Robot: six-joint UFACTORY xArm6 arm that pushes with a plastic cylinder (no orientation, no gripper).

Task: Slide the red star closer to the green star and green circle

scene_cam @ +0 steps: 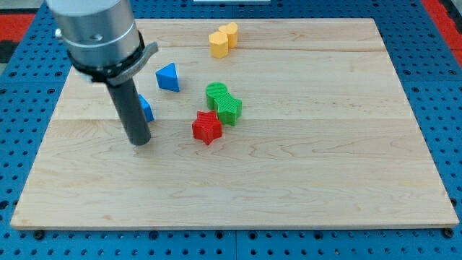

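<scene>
Seven small blocks lie on the wooden board (303,180), which rests on a blue pegboard surface (440,65). My arm has no hand to open or close; it ends in a straight dark rod, and my tip (139,142) stands on the board in the left half of the view.

The red star (207,128) lies near the middle of the board, to the right of my tip and clearly apart from it. Just above it and a little to the right sits the green star (229,108), and the two stars touch or almost touch; I cannot tell which. The green circle (216,92) is directly behind the green star, toward the view's top, and it touches that star. So the three blocks make one tight group.

One blue triangle (167,77) stands above and to the left of the green group, well apart from it. A second blue block (146,110) is partly hidden behind the rod, so its shape is not clear; it is just beside the rod on the rod's right side.

Two yellow blocks (223,40) lie close together near the top edge of the board, touching each other. Their shapes are hard to make out from this angle.
</scene>
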